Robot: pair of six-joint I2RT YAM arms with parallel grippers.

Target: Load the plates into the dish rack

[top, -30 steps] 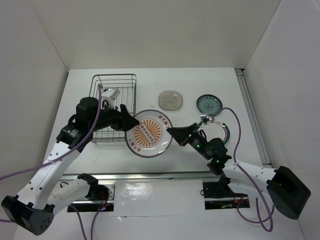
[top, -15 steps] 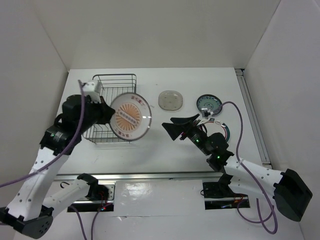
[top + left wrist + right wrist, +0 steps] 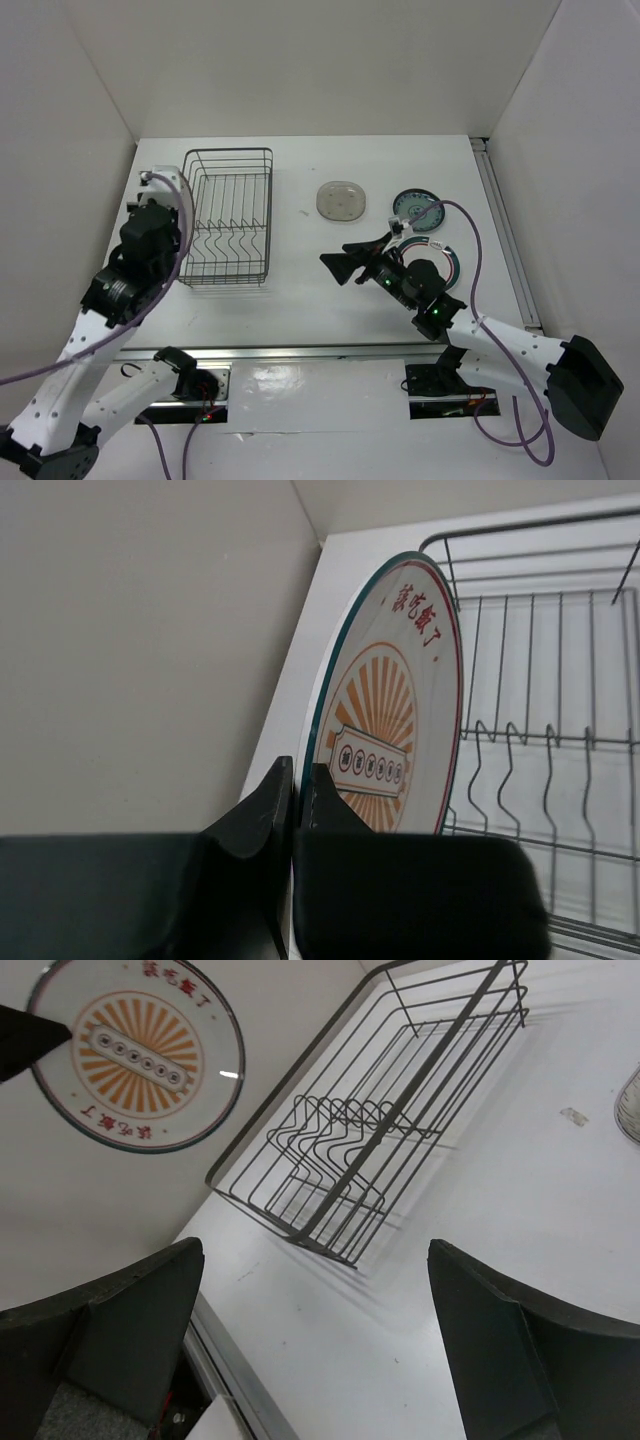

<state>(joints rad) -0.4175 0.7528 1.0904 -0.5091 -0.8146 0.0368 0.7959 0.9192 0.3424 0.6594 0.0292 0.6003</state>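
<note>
My left pincer (image 3: 297, 780) pinches the orange plate (image 3: 390, 710) by its rim, upright, just left of the rack (image 3: 560, 730); my right pincer (image 3: 340, 262) hangs spread, right of the rack.

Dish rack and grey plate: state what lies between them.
Only bare table and a small scrap separate the dish rack from the translucent grey plate; the top external view shows it.

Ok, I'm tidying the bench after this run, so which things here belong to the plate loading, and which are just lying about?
Job in hand:
- rack
- orange plate, held in the left hand
- grey plate
- teal plate
- red-ringed plate, partly hidden

Lying about:
- small scrap on the table near the rack
</note>
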